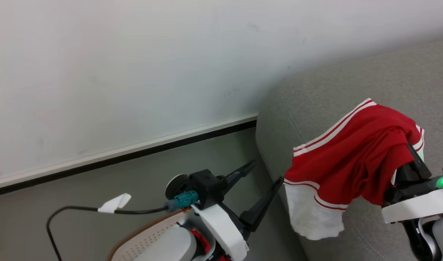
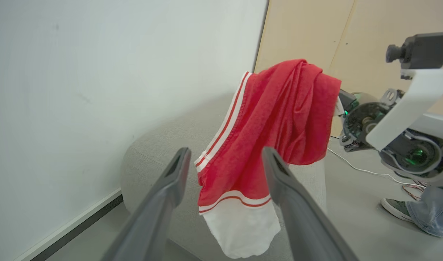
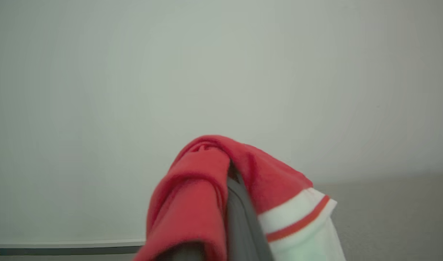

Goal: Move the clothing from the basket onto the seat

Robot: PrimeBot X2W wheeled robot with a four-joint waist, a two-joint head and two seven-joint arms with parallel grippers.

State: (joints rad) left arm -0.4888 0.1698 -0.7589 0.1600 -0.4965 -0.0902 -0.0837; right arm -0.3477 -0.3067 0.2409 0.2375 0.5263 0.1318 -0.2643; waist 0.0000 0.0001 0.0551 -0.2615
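Observation:
A red garment of the clothing [image 1: 352, 159] with white striped trim hangs bunched over my right gripper [image 1: 412, 154], which is shut on it beside the rounded end of the grey seat [image 1: 352, 90]. Its white panel dangles down the seat's side. In the right wrist view the cloth [image 3: 196, 192] wraps the closed fingers [image 3: 239, 210]. My left gripper [image 1: 266, 172] stands open and holds nothing, just left of the hanging garment [image 2: 279, 119], its two fingers [image 2: 178, 170] spread wide. The white basket [image 1: 141, 241] sits at the bottom left under my left arm, with more red cloth [image 1: 201, 242] inside.
A pale wall with a dark baseboard [image 1: 134, 152] runs behind the grey floor. A black cable with a white tag [image 1: 114, 203] loops from my left wrist. A person's shoe [image 2: 395, 208] and jeans leg [image 2: 428, 214] stand beyond the seat, near floor cables.

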